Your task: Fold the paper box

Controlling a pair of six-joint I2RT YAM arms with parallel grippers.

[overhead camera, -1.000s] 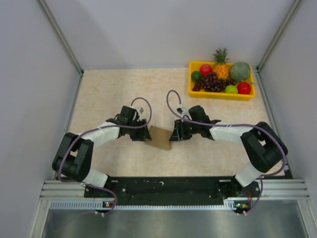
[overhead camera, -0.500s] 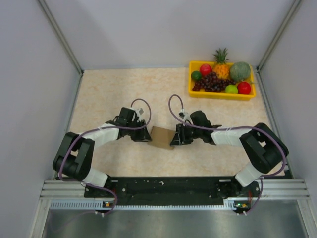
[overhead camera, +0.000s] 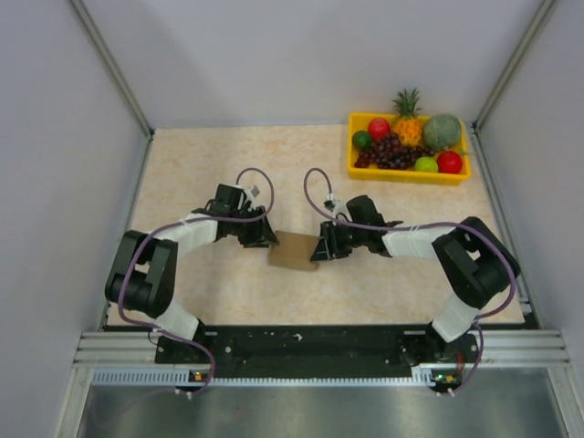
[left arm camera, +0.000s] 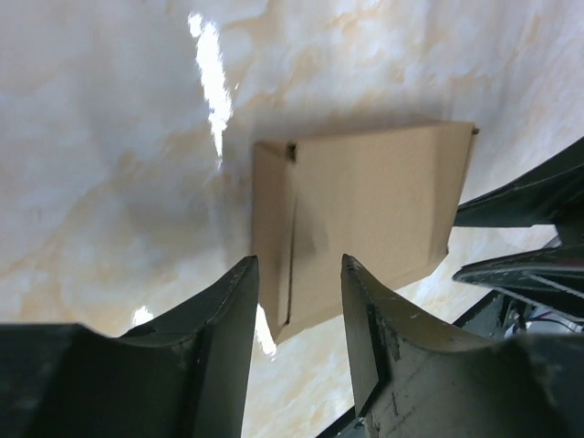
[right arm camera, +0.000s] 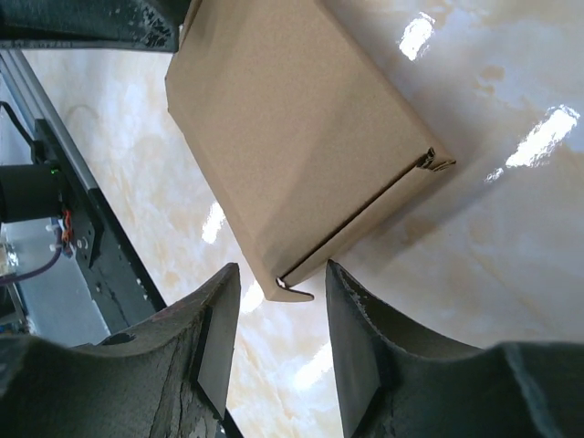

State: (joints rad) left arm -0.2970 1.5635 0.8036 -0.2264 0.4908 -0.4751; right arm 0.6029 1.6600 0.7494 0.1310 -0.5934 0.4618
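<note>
The paper box [overhead camera: 293, 251] is a small closed box of plain brown cardboard lying flat on the table between the two arms. It also shows in the left wrist view [left arm camera: 365, 210] and in the right wrist view [right arm camera: 292, 137]. My left gripper [overhead camera: 262, 237] is open and empty just left of the box; in its wrist view [left arm camera: 299, 274] the fingertips reach a little past the box's near edge. My right gripper [overhead camera: 321, 248] is open and empty at the box's right side; in its wrist view [right arm camera: 281, 283] the box's corner sits just ahead of the gap, untouched.
A yellow tray [overhead camera: 408, 174] with a pineapple, grapes, a melon and other fruit stands at the back right. Grey walls and metal posts close the table on three sides. The black base rail [overhead camera: 310, 345] runs along the near edge.
The left gripper has moved away from the box towards the back. The right gripper has stayed in place. The box has turned a little and lies slightly further back than before.
</note>
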